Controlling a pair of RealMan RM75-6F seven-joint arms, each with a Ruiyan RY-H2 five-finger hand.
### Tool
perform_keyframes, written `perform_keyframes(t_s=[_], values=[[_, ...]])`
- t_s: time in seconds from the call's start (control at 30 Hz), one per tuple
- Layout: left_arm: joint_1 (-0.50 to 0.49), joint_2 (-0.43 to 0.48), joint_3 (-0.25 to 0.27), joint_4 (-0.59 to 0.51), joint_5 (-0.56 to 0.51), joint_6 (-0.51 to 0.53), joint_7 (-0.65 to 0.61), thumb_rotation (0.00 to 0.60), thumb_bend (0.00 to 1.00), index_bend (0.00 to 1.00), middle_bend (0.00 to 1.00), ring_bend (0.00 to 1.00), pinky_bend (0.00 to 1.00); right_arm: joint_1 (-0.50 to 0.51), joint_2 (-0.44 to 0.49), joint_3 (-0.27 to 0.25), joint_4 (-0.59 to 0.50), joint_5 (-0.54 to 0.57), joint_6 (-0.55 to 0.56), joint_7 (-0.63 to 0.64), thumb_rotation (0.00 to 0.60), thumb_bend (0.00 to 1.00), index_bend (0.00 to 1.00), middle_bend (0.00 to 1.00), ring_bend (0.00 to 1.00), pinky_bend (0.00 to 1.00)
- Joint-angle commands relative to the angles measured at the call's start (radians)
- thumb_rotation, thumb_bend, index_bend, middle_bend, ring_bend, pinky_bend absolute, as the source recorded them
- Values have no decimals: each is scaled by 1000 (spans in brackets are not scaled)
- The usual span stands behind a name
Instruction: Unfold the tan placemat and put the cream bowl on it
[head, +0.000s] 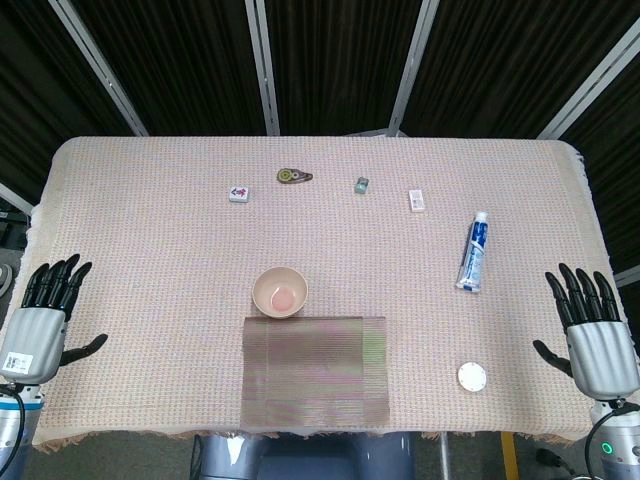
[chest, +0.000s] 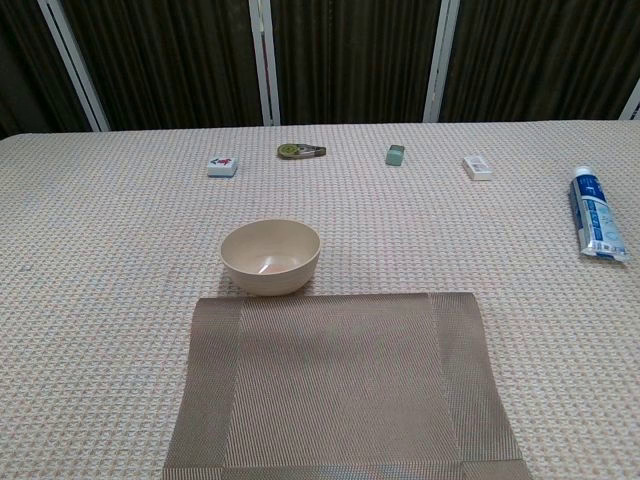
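The tan placemat (head: 316, 371) (chest: 340, 385) lies flat at the front middle of the table, near the front edge. The cream bowl (head: 280, 292) (chest: 270, 256) stands upright on the tablecloth just behind the mat's back left corner, beside the mat and off it. My left hand (head: 45, 315) hovers at the table's left edge with fingers spread and nothing in it. My right hand (head: 595, 330) is at the right edge, likewise spread and empty. Neither hand shows in the chest view.
Along the back lie a small tile (head: 240, 192), a tape dispenser (head: 295, 176), a small green block (head: 361, 184) and a white eraser (head: 417, 200). A blue-and-white tube (head: 473, 252) lies at right. A white round lid (head: 472, 376) sits front right.
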Motion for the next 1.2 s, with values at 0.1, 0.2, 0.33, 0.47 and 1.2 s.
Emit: perform_keyframes(t_s=[0.1, 0.2, 0.33, 0.47, 1.2], values=[[-2, -11, 5, 12, 2, -9, -1, 600, 0, 0, 0, 0, 0, -5, 0, 8, 4, 3, -10, 6, 600, 0, 0, 0, 0, 0], [-23, -29, 5, 25, -1, -47, 3, 600, 0, 0, 0, 0, 0, -8, 1, 14, 7, 2, -12, 10, 600, 0, 0, 0, 0, 0], [-108, -62, -4, 55, 8, -177, 2, 600, 0, 0, 0, 0, 0, -10, 4, 25, 3, 8, -25, 13, 600, 0, 0, 0, 0, 0], [-239, -105, -37, 106, 28, -338, -16, 600, 59, 6, 0, 0, 0, -5, 6, 40, 11, 32, -58, 26, 600, 0, 0, 0, 0, 0], [-562, -438, -46, 508, 62, -626, -236, 600, 346, 397, 0, 0, 0, -7, -2, 103, 58, 127, -147, 44, 600, 0, 0, 0, 0, 0]])
